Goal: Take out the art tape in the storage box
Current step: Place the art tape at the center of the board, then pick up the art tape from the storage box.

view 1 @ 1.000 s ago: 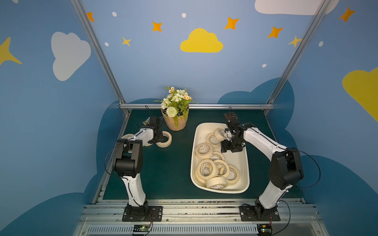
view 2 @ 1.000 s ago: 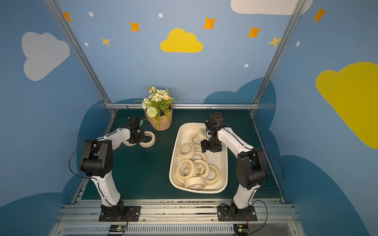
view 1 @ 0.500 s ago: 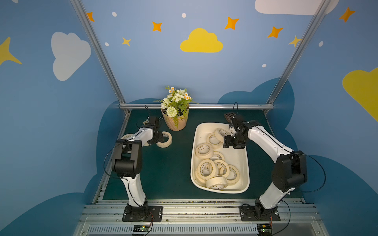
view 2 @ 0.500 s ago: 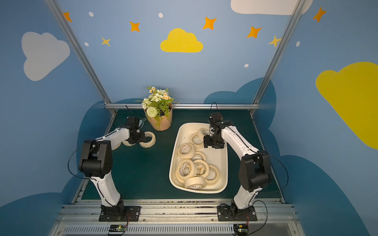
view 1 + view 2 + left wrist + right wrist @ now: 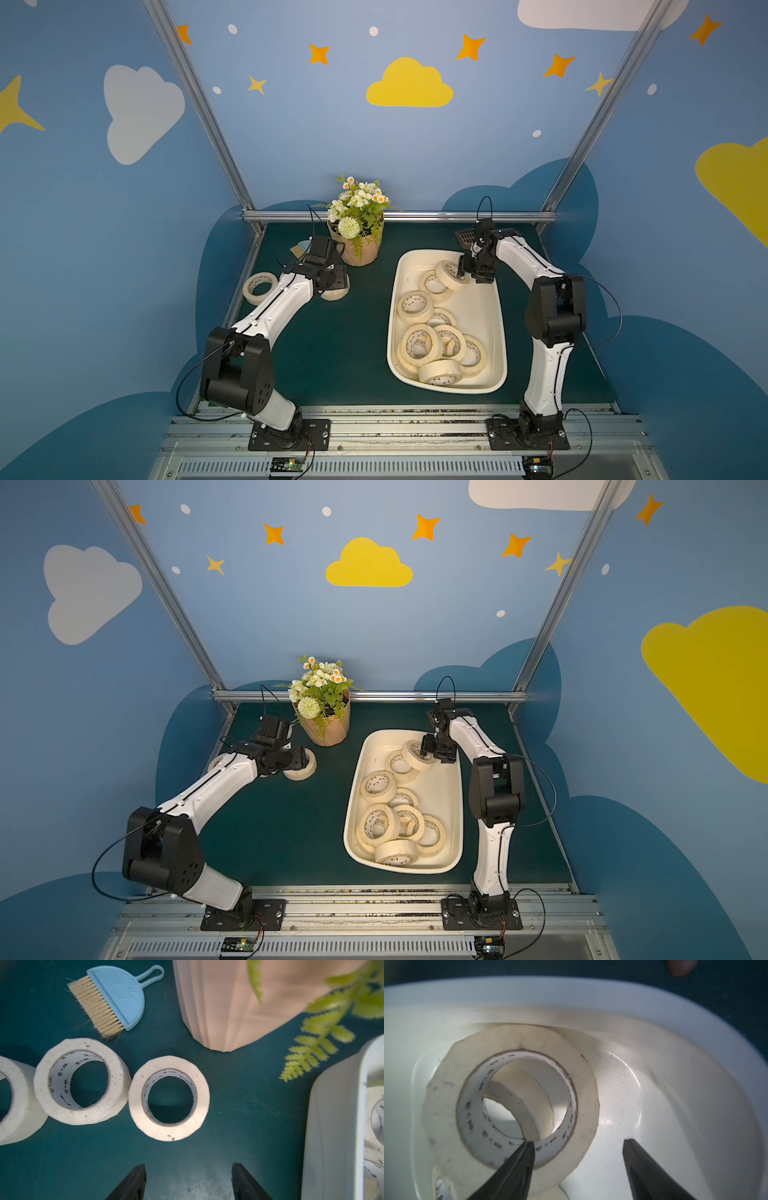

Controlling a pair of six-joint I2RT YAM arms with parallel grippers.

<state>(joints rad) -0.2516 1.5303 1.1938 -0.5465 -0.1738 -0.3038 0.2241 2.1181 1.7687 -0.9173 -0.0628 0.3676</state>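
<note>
Progress: partial. Three art tape rolls [image 5: 168, 1098] lie flat on the green bench [image 5: 340, 340], left of centre in the left wrist view. Roughly nine sit in the storage box [image 5: 478, 307], right of centre in both top views. Left tool [image 5: 188, 1165] wide, empty. Right tool [image 5: 579, 1141] wide, straddling the wall of a leaning roll [image 5: 512, 1064], not yet gripped. Blue walls, painted clouds and stars.

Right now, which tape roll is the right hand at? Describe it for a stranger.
Find the off-white storage box right of the flowerpot. At its far end, the right hand straddles the wall of one roll. It leans on its flat neighbour.
</note>
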